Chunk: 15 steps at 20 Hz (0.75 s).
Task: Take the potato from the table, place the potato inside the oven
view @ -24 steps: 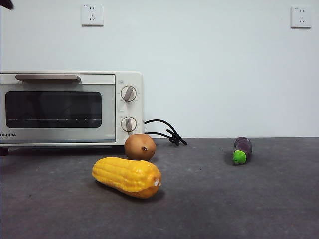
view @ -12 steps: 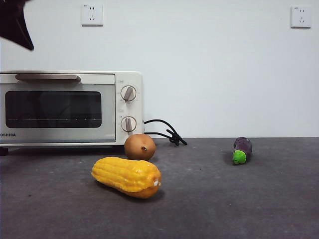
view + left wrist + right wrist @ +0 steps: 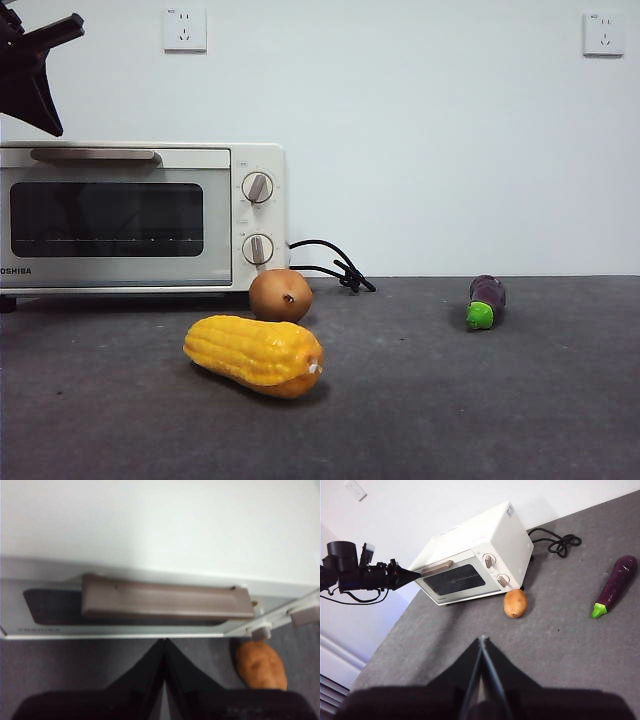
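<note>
The oven point(image 3: 140, 218) stands at the far left of the tabletop point(image 3: 480, 400), against the wall, its door shut and its handle point(image 3: 165, 601) running along the door's top edge. Its cord point(image 3: 335, 265) coils on the tabletop just to its right. The potato point(image 3: 281, 295) lies on the tabletop just in front of the oven's knob-side corner, close to it, though contact cannot be judged. The corn point(image 3: 254, 354) lies nearer the camera, overlapping the potato's lower edge in the front view. The eggplant point(image 3: 487, 301) lies well apart on the right, with a broad stretch of bare tabletop between it and the potato.

The left claw point(image 3: 164, 642) hangs above the oven's top front edge, over the handle, its jaws pressed together to a point and holding nothing. The potato sits well below it and off toward the knob end. The right claw point(image 3: 482, 639) hovers high over the front of the tabletop, jaws likewise closed and empty, with the potato beyond its tip, toward the oven.

The potato is roundish with no clear long axis in the front view; its dark spot faces the front camera.
</note>
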Each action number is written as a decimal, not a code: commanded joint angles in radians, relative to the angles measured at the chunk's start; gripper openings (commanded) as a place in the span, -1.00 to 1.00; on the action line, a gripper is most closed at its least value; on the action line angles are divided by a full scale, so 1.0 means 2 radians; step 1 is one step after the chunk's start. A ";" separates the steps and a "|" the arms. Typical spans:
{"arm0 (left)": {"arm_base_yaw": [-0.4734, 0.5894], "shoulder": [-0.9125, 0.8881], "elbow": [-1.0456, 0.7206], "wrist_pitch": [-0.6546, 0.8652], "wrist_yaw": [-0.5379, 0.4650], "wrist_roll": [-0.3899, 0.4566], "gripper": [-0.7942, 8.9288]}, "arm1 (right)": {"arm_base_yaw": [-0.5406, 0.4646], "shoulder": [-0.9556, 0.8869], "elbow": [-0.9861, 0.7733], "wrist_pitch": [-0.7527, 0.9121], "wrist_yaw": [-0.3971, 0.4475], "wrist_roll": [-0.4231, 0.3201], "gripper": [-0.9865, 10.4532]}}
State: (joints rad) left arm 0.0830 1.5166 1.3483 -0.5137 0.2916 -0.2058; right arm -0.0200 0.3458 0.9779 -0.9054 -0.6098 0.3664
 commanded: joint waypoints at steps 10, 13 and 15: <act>0.008 0.019 0.002 0.053 0.025 -0.046 -0.85 | 0.000 0.010 0.001 -0.051 -0.019 -0.019 -0.83; 0.008 0.031 0.002 0.055 0.028 -0.050 -0.85 | 0.000 0.012 0.001 -0.059 -0.019 -0.019 -0.83; 0.008 0.038 0.002 0.057 0.028 -0.055 -0.85 | 0.000 0.013 0.001 -0.059 -0.019 -0.019 -0.83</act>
State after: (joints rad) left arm 0.0963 1.5848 1.3540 -0.4133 0.3435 -0.3008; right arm -0.0200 0.3706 0.9783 -1.0271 -0.6449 0.3428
